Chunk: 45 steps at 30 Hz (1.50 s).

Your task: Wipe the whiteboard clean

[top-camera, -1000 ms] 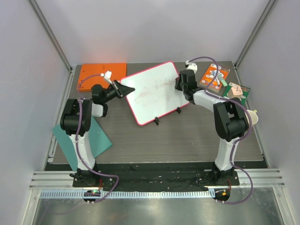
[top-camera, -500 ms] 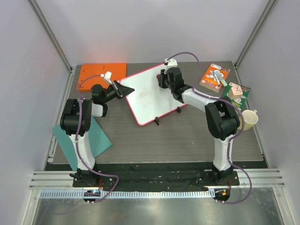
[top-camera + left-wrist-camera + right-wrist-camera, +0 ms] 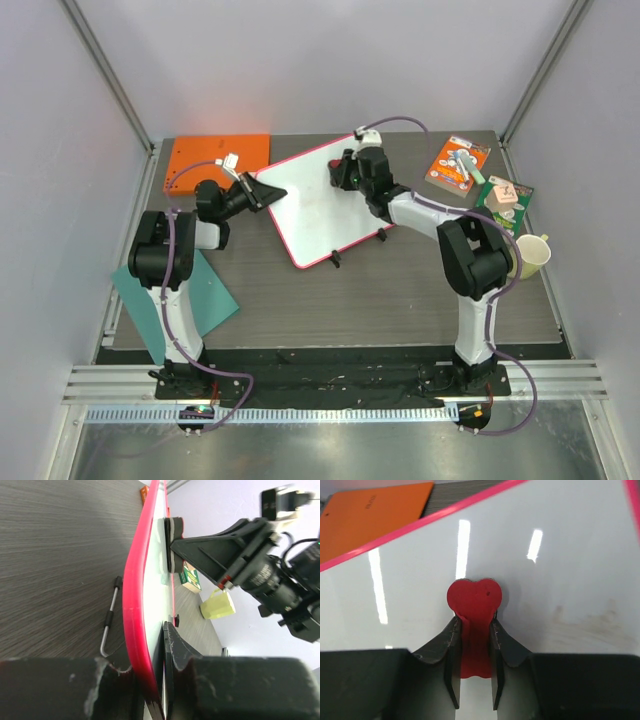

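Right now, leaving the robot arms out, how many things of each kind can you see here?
Boards: 2 (whiteboard, orange board)
Sheets: 1 (teal sheet)
Erasers: 1 (red heart eraser)
Packets: 2 (orange packet, green packet)
Mugs: 1 (yellow mug)
Blocks: 1 (pale block)
Other things: 1 (white-and-green thing)
Total: 9

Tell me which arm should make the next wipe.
Right: the right gripper holds the red eraser against the whiteboard, smudges beside it. The left gripper is clamped on the board's rim, steadying it.

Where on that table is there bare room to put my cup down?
The widest bare stretch of table lies on the near side of the whiteboard, between the teal sheet and the right arm. The far right corner is crowded: a packet, a box and a mug.
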### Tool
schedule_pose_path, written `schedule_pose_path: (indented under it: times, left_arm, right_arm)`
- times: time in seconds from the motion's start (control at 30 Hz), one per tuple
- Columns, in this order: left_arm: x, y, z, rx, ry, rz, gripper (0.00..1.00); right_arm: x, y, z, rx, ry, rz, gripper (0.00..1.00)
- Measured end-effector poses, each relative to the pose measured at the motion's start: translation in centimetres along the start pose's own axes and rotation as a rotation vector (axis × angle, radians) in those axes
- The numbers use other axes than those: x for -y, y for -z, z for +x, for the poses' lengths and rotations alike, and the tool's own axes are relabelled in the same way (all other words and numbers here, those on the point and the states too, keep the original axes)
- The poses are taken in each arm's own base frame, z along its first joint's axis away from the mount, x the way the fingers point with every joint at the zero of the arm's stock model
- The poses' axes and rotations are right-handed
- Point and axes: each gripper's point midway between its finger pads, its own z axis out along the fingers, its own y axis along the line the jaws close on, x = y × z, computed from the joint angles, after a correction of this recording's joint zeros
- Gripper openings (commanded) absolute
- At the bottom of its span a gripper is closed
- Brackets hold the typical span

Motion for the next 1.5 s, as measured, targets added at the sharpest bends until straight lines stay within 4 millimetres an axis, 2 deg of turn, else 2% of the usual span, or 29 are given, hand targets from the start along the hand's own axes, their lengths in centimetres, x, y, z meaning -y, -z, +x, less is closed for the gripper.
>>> schedule_pose_path:
  times: [0.2,0.3,0.4,0.6,0.7,0.83,0.9,0.97,1.07,1.27,1.37,1.5]
  left_arm:
    - [0.4,-0.2,-0.1,0.005,-0.024,0.017,0.00]
    - [0.5,-0.2,-0.1,0.005,-0.024,0.018,0.00]
    - [0.6,-0.2,-0.1,0.006,-0.026,0.020,0.00]
    - [0.6,-0.2,-0.2,0.004,-0.025,0.020,0.00]
    - [0.5,-0.1,-0.1,0.003,-0.019,0.015,0.00]
    - [0.4,-0.1,-0.1,0.002,-0.020,0.013,0.00]
    - [0.3,-0.1,-0.1,0.002,-0.017,0.010,0.00]
    - [0.1,0.0,-0.1,0.002,-0.010,0.004,0.00]
    - [-0.1,0.0,-0.2,0.007,0.007,-0.009,0.00]
    - [-0.1,-0.3,-0.1,0.010,0.016,-0.014,0.00]
    - [0.1,-0.3,-0.1,0.011,0.008,-0.007,0.00]
    - [0.2,-0.4,-0.1,0.012,0.006,-0.004,0.00]
  right_arm:
    - [8.8,2.0,-0.1,0.011,-0.094,0.235,0.01]
    - [11.2,2.4,0.1,0.006,-0.128,0.302,0.01]
    - [11.3,2.5,0.3,-0.002,-0.138,0.305,0.01]
    - [9.9,2.5,0.9,0.013,-0.084,0.331,0.01]
    - [7.7,2.5,1.8,0.006,-0.032,0.321,0.01]
    - [3.8,2.4,3.0,-0.014,0.023,0.254,0.01]
    - [2.7,2.1,3.2,-0.021,0.040,0.237,0.01]
    - [2.4,1.8,3.1,-0.035,0.054,0.238,0.01]
    - [2.7,1.4,3.0,-0.066,0.058,0.248,0.01]
    - [4.9,0.2,0.2,-0.057,-0.007,0.245,0.01]
    - [7.9,0.2,-0.8,-0.047,-0.040,0.275,0.01]
    - [11.0,0.6,-0.8,-0.055,-0.061,0.321,0.01]
